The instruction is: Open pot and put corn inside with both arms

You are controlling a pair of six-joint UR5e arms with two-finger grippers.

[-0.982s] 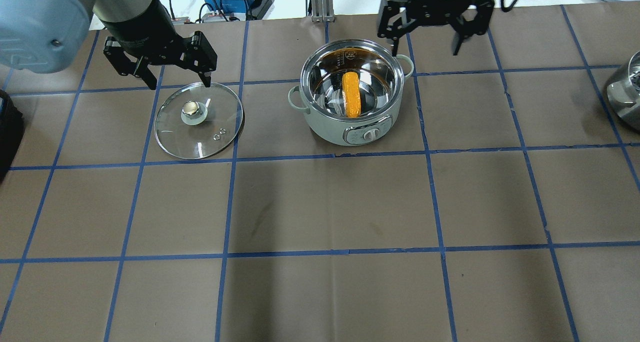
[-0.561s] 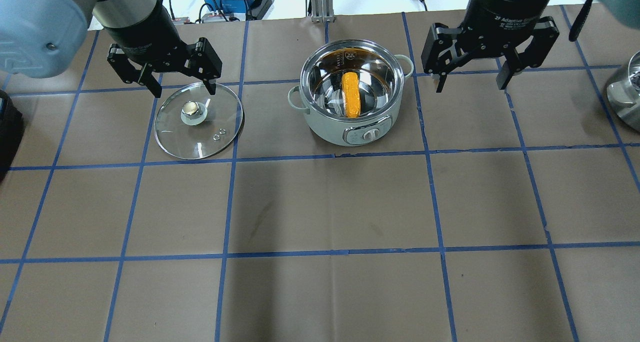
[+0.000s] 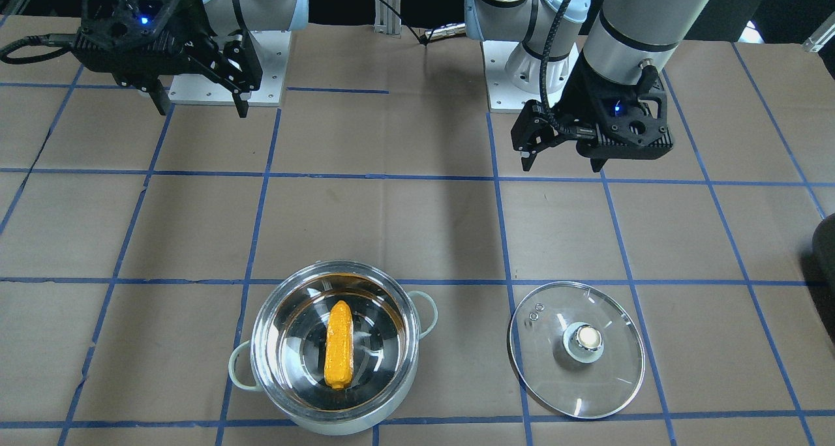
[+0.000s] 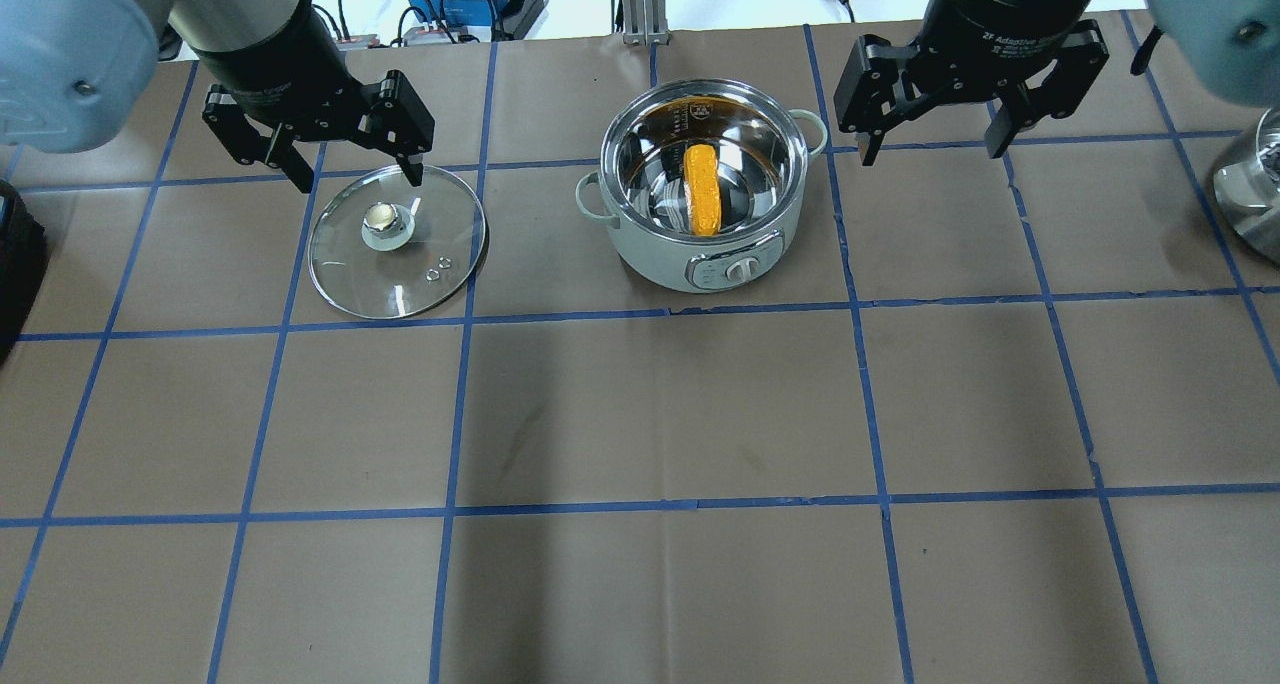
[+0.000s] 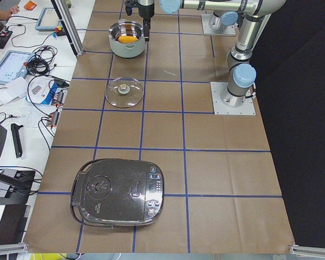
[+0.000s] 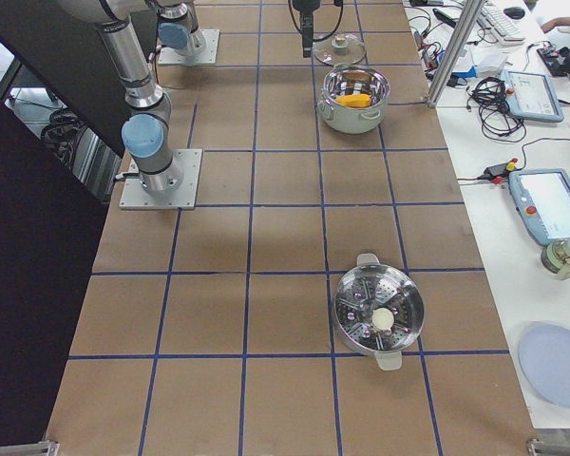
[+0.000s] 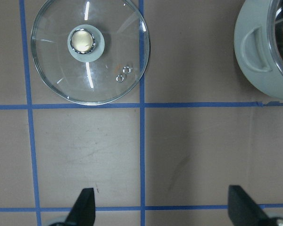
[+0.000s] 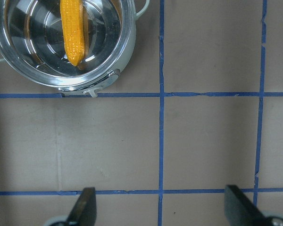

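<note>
The pot (image 4: 650, 254) stands open at the table's far middle, with the corn (image 4: 703, 189) lying inside on its bottom. Its glass lid (image 4: 340, 264) lies flat on the table to its left. My left gripper (image 4: 357, 182) is open and empty, hovering high on the near side of the lid. My right gripper (image 4: 932, 154) is open and empty, hovering right of the pot. The front view shows the pot (image 3: 261, 341), the corn (image 3: 339, 345), the lid (image 3: 613, 374), the left gripper (image 3: 561, 167) and the right gripper (image 3: 201, 110). The right wrist view looks down on the corn (image 8: 71, 28).
A steamer pot (image 6: 375, 313) sits toward the table's right end, showing at the overhead view's right edge (image 4: 1250, 194). A black rice cooker (image 5: 119, 192) sits toward the left end. Cables and tablets lie beyond the far edge.
My right gripper has moved only a little, still right of the pot, staying open. My left gripper has shifted only slightly. Pot, corn and lid have not moved.
</note>
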